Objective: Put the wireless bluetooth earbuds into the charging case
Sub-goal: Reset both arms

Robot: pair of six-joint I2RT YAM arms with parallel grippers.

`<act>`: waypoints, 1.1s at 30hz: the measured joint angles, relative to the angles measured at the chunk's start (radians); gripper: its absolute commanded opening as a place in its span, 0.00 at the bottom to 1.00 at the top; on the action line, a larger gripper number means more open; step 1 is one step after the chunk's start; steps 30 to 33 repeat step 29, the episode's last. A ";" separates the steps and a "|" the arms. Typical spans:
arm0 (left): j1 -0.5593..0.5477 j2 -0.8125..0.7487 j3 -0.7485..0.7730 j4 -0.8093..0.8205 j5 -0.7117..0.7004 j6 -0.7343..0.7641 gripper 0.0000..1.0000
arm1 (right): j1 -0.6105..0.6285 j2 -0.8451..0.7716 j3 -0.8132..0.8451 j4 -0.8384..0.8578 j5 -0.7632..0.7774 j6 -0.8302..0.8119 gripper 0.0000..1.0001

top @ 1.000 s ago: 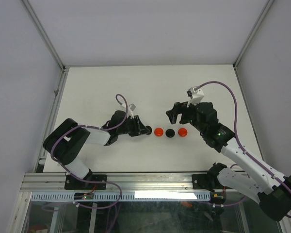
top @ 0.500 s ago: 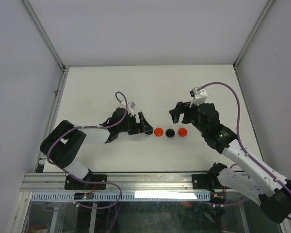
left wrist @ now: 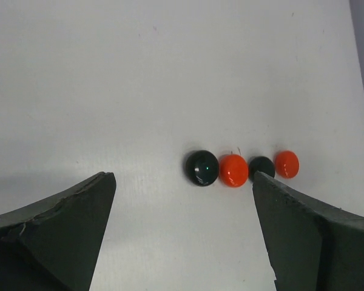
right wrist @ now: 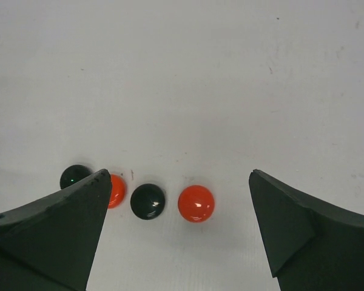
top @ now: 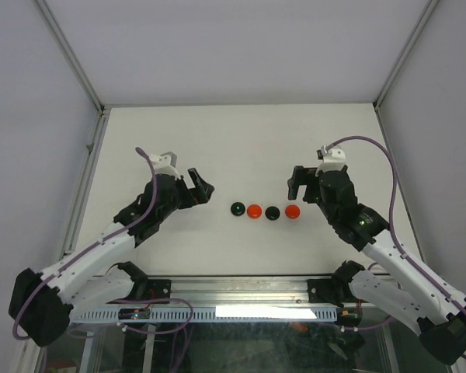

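Top external view, checked against one second back. Nearest, row of four on white table [top: 140, 132]: black disc [top: 238, 209], red disc [top: 254, 210], second black disc [top: 272, 212], second red disc [top: 293, 210]. Leftmost black now released, lying just beside red neighbour; other three unmoved. Slightly farther, left gripper [top: 202, 185] pulled back to the left off that disc, claw spread, holding nothing. Right gripper [top: 297, 183] shifted a little right, claw spread wide, empty. Left wrist view: finger [left wrist: 309, 236] covering part of second black disc. Right wrist view: finger [right wrist: 54, 236] hiding part of first red disc. Earbuds themselves not discernible in any view.
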 measured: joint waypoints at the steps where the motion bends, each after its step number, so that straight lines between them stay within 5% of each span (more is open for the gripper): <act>1: 0.000 -0.054 0.007 -0.039 -0.036 0.005 0.99 | 0.000 -0.008 0.001 -0.018 0.023 0.005 0.99; 14: 0.000 -0.624 0.139 -0.272 -0.284 0.212 0.99 | 0.000 -0.241 -0.006 -0.108 0.184 0.024 0.99; 33: 0.016 -0.661 0.065 -0.295 -0.325 0.339 0.99 | 0.000 -0.279 -0.032 -0.083 0.199 0.019 0.99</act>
